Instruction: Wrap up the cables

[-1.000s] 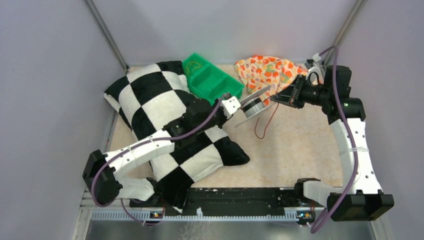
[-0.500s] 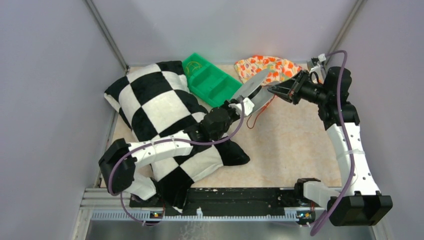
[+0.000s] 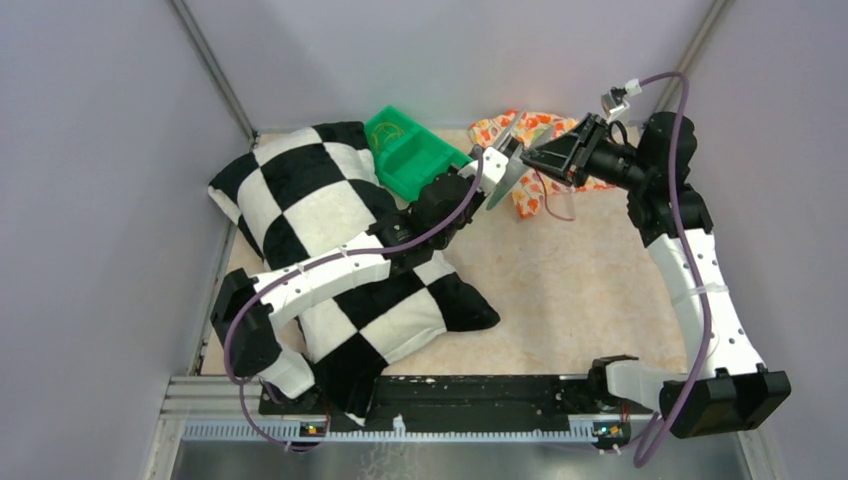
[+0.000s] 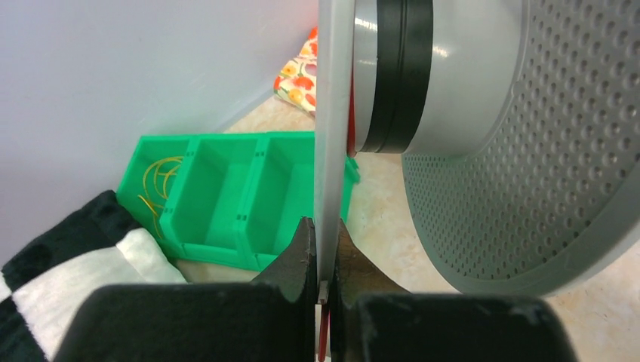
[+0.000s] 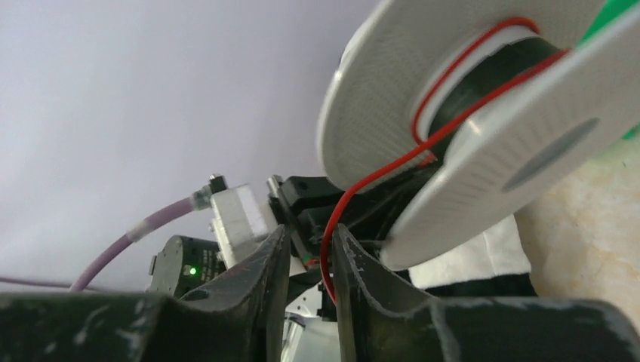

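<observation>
Left claw (image 4: 323,290) pinches the spool (image 4: 453,136) flange; right claw (image 5: 308,256) opens around the red wire. Keep tension steady, guiding wire between the flanges.

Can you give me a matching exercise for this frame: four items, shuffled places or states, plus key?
Items:
1. spool
2. red wire
3. green bin
4. checkered pillow

Places or states:
A. runs between the right gripper's fingers
B. under the left arm
C. flange pinched by the left gripper
D. at the table's far edge, beside the pillow

Pairs: 1-C, 2-A, 3-D, 4-B
</observation>
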Tool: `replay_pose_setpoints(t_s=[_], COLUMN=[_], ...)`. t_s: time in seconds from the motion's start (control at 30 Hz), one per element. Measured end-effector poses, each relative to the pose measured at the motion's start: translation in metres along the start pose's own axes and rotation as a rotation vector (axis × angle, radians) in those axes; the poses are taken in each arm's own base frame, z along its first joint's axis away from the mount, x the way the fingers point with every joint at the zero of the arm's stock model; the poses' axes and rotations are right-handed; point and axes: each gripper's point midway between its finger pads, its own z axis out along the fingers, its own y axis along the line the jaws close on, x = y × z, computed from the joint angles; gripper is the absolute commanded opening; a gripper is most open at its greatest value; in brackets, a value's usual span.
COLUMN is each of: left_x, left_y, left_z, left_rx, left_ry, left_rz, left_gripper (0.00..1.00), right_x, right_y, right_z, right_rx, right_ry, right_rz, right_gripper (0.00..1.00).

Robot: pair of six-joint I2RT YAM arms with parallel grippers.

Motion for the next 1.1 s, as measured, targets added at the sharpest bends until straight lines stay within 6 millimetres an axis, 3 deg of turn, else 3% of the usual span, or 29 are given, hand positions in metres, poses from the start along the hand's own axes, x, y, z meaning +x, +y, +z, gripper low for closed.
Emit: replay_pose_setpoints(t_s=[0.23,0.63,0.9,1.1], left_x=[0.017,0.026,0.001,0.001], left_y=[-0.009,-0.018,0.002,0.010], left_z=[0.007,0.011,0.021,0.025], left_rx=[0.015,0.088,0.094,0.093], left_ry=[0.095,0.181,0.138,0.141], left_rz=[-0.022,-0.100,-0.277,-0.356], left_gripper=[0.00,0.00,0.00,0.00], right_x=[0.008,0.015,0.045,0.068], right_y=[0.022,0.009,-0.004,-0.001], right_z=[0.006,0.010,0.011,0.017], right_rx=[-0.093,-0.115,-0.097,-0.094], right_ry=[0.026,0.029,0.100,0.157], right_rz=[-0.071,-0.051,-0.004,0.002], right_gripper=[0.32,0.33,0.33,0.35])
